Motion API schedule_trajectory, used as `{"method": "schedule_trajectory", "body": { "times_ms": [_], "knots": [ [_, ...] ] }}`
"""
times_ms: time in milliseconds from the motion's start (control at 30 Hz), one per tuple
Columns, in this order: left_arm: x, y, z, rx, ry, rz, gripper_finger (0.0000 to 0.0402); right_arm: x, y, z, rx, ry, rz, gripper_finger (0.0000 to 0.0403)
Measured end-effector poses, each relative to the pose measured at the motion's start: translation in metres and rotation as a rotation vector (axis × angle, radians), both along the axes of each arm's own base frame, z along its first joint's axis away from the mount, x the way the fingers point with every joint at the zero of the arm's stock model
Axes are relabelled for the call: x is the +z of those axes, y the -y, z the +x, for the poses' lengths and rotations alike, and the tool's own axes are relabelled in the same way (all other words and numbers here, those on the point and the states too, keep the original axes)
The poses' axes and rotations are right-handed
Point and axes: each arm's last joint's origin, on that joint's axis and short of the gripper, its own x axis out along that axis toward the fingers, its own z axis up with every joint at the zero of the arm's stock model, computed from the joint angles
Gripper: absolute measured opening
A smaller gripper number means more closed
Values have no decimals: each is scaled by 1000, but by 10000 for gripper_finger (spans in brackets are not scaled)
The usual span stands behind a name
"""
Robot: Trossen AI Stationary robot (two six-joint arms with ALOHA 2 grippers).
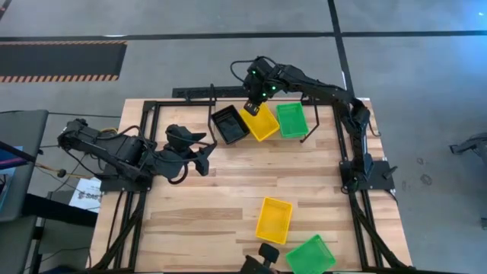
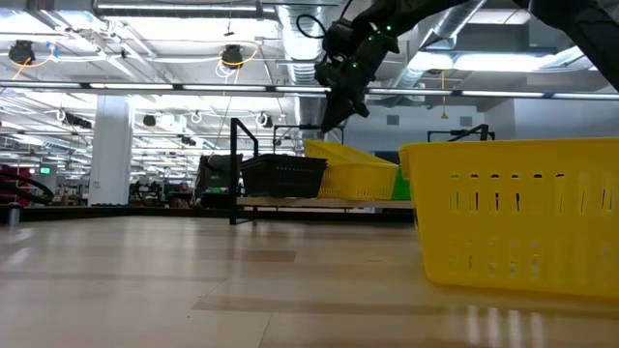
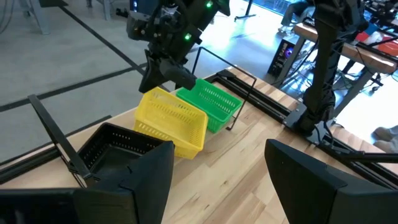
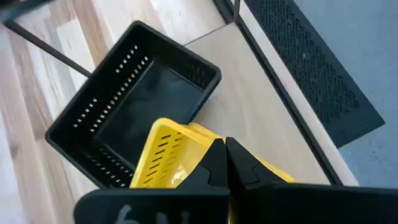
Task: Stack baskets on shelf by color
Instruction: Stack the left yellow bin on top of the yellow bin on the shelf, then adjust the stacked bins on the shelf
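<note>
Three baskets stand abreast on the shelf [image 1: 210, 114] at the table's far edge: black [image 1: 228, 124], yellow [image 1: 262, 125] and green [image 1: 291, 119]. The yellow one [image 2: 353, 172] sits tilted, its left end higher and overlapping the black basket's rim. My right gripper [image 1: 252, 109] is shut, slanting down over the yellow basket's far left corner [image 3: 163, 93]. My left gripper [image 1: 199, 154] waits open at mid-left, well above the table, with nothing between its fingers [image 3: 149, 180]. Another yellow basket [image 1: 274, 219] and another green one [image 1: 310, 255] rest on the table near its front edge. My right gripper's fingertips [image 4: 225, 155] are shut together with nothing showing between them, right at the yellow basket's rim [image 4: 180, 132] by its far left corner. They come slanting down from the far right. The fingers hide the spot, so I cannot tell whether they touch the rim.
Bare wood lies between the shelf and the two front baskets. Black base frames run along the left [image 1: 122, 213] and right [image 1: 365, 205] table edges. The near yellow basket [image 2: 522, 213] fills the low view's right side. A dark object [image 1: 262, 255] sits at the front edge.
</note>
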Motion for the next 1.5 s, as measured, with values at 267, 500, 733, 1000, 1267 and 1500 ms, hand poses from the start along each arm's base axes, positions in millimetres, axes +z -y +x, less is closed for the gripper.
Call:
{"method": "schedule_trajectory", "body": {
  "times_ms": [267, 500, 733, 1000, 1267, 1500],
  "knots": [
    [0, 0, 0, -1, 0, 0, 240, -22, 6, -5, -22, -37, 30, 0],
    [0, 0, 0, 0, 2, -4, 240, -40, 6, -6, -30, -57, 44, 0],
    [0, 0, 0, 0, 2, -3, 240, -23, -1, -4, -19, -25, 29, 0],
    [-1, 0, -1, -2, -14, 6, 240, 50, -51, -24, 117, -7, -28, 2],
    [-6, -3, -4, 11, -63, -3, 240, 118, -125, -83, 129, 20, -28, 9],
    [-8, -4, -5, -4, -96, -4, 240, 147, -177, -126, 65, 53, 33, 25]
  ]
}}
